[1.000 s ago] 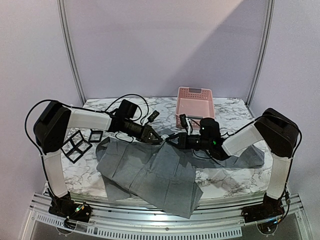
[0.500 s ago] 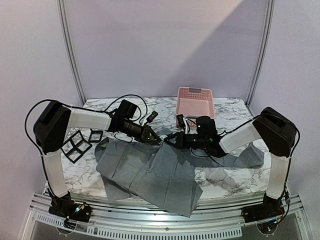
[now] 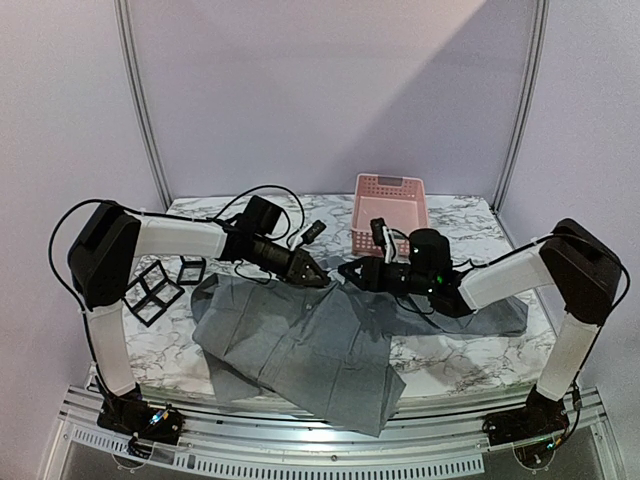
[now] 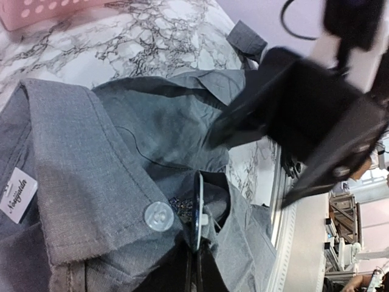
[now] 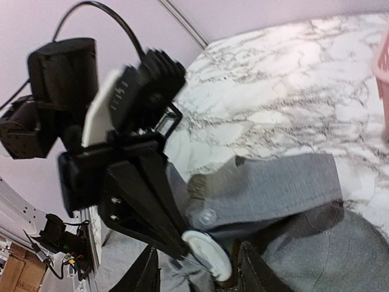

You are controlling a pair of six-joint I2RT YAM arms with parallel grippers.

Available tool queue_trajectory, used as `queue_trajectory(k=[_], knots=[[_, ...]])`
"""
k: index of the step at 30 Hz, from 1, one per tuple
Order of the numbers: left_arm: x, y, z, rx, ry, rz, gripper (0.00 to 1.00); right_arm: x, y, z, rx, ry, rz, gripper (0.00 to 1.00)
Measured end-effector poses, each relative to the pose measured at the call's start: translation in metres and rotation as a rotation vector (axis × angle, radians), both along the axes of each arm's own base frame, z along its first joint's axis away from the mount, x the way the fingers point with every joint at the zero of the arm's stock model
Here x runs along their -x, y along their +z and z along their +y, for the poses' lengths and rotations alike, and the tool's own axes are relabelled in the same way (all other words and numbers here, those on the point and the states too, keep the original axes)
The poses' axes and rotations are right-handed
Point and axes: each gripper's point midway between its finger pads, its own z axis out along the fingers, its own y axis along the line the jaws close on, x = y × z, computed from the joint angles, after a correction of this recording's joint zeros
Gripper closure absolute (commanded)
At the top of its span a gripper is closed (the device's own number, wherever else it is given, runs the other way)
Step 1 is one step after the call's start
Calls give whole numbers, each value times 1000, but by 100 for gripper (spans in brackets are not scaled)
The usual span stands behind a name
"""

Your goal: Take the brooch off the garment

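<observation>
So the left gripper [image 3: 312,274] is clamped tight on the brooch [image 5: 207,253], pinching its edge right at the fingertips. The right gripper [image 3: 347,270] has its fingers [image 5: 252,271] spread partway, one on each side of the brooch, and isn't gripping anything as far as I can see. Both tips meet nose to nose just near-left of the basket [image 3: 390,186], so each arm blocks a good chunk of the other's wrist view.

The brooch is a flat round white disc at the collar of the garment [image 3: 300,340], just beside a clear button [image 4: 158,216]. Can't tell if it's pinned or free. The garment is grey and rumpled, spread over the table [image 3: 460,360] on the basket's near side, with part hanging off the edge. Black square frames [image 3: 152,290] lie well left of the basket.
</observation>
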Motion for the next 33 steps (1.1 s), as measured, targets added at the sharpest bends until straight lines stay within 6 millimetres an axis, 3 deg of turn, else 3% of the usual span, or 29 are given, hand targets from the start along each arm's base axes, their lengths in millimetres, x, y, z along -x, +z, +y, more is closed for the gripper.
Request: queue_trajectory(k=[3,5,16,25,33], knots=[[1,0,0,3,-6,-1,100,1,28,-2,-19,1,-79,53],[1,1,-1,6,-10,-2,100,0,32,-3,-18,2,-101,53],[5,4,-2,25,-33,6,100,1,20,-13,-23,46,-66,53],[7,5,-2,33,-42,12,100,4,-12,-12,-2,100,16,61],[7,6,-2,35,-43,12,100,1,-8,-7,-28,135,20,69]])
